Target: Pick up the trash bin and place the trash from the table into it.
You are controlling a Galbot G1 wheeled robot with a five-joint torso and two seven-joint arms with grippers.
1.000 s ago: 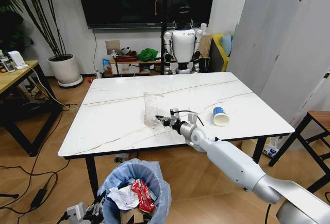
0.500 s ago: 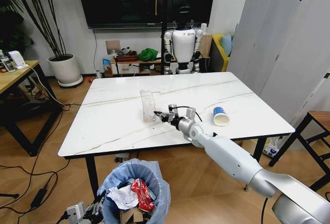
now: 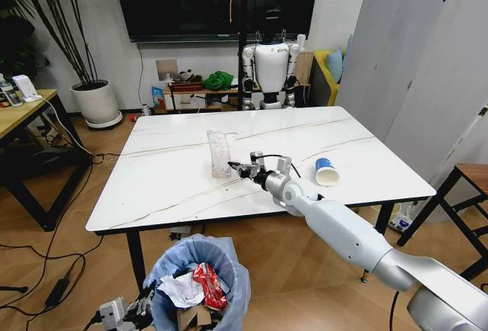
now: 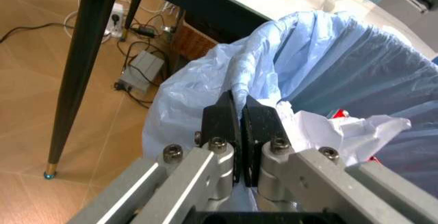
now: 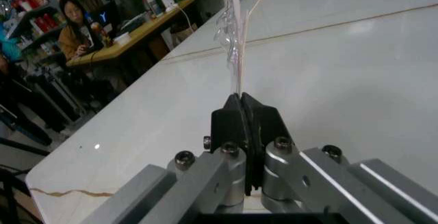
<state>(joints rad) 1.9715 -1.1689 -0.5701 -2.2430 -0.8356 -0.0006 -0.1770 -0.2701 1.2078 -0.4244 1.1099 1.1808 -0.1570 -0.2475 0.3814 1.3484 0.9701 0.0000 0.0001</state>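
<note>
Right gripper: we saw it clamped tight on the clear plastic pack, held upright near the middle of the desk.
Left gripper: pinched on the trash bin rim, below the desk's front edge.
Paper cup: lay toward the right edge.

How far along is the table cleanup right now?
Done: the bin, held at its rim by the left claw, already holds paper and a red wrapper. In hand: the right claw pinches the clear pack. Left: the paper cup on the table.
</note>
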